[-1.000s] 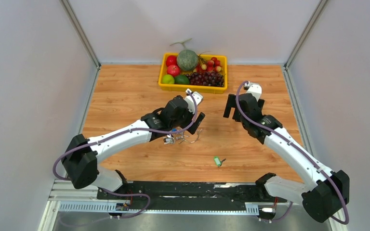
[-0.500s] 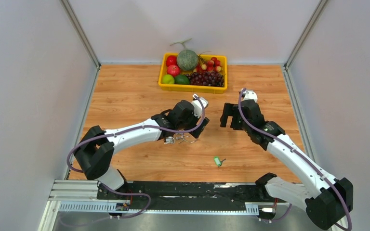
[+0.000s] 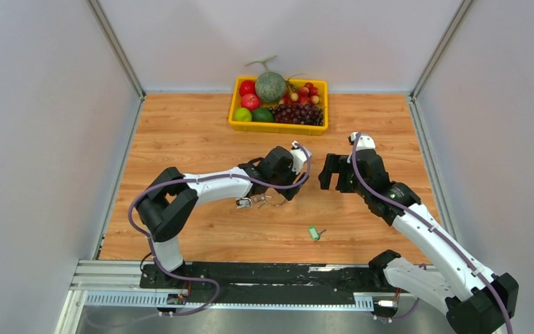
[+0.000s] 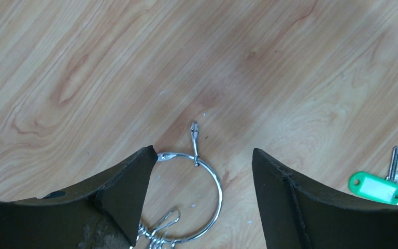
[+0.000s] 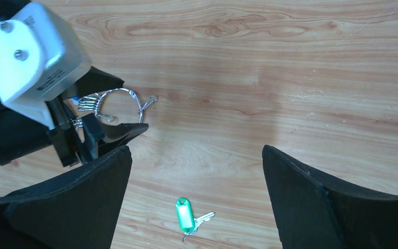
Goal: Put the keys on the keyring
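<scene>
The keyring (image 4: 219, 193), a thin silvery wire ring with a small clasp (image 4: 194, 136), lies flat on the wooden table. A few small silvery keys (image 4: 155, 234) lie bunched at its left side. My left gripper (image 4: 203, 153) is open and hovers low over the ring, its jaws either side of it and apart from it. In the top view the ring (image 3: 273, 202) lies just below the left gripper (image 3: 290, 189). A key with a green tag (image 5: 185, 213) lies loose on the table (image 3: 313, 233). My right gripper (image 5: 196, 150) is open and empty above it, and shows in the top view (image 3: 329, 172).
A yellow basket (image 3: 278, 126) of fruit stands at the back middle of the table. White walls close in the left, right and far sides. The left arm's wrist (image 5: 31, 52) fills the upper left of the right wrist view.
The left arm has swung its elbow in and carried its gripper a little right, over the ring. The right gripper has edged left and nearer. The ring and green key have not moved.
</scene>
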Controlling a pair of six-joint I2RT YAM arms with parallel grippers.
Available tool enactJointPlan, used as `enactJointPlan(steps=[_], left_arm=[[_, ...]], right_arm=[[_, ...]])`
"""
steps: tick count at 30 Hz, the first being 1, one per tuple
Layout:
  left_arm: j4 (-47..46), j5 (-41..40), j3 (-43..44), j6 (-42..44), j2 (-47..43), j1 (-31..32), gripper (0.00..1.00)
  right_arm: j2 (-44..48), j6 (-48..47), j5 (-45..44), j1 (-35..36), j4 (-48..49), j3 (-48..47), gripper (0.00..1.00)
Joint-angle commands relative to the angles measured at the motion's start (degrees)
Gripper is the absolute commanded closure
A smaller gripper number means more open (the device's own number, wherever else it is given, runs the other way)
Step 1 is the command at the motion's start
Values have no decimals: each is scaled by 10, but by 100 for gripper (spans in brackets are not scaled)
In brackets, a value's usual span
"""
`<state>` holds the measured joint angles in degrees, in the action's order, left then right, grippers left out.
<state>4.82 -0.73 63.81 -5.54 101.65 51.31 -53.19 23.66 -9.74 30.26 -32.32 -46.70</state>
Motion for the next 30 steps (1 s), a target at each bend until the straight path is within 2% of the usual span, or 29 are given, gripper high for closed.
enactJointPlan(steps=[1, 9, 30], left_arm=[[-28, 36, 41, 8, 17, -2, 24], [-19, 35, 56, 24, 51, -2, 45], [2, -17, 62, 42, 96, -2, 50]], right_arm=[[14, -1, 22, 2, 0, 4, 0], [20, 6, 30, 2, 0, 4, 0], [9, 19, 47, 3, 6, 8, 0]])
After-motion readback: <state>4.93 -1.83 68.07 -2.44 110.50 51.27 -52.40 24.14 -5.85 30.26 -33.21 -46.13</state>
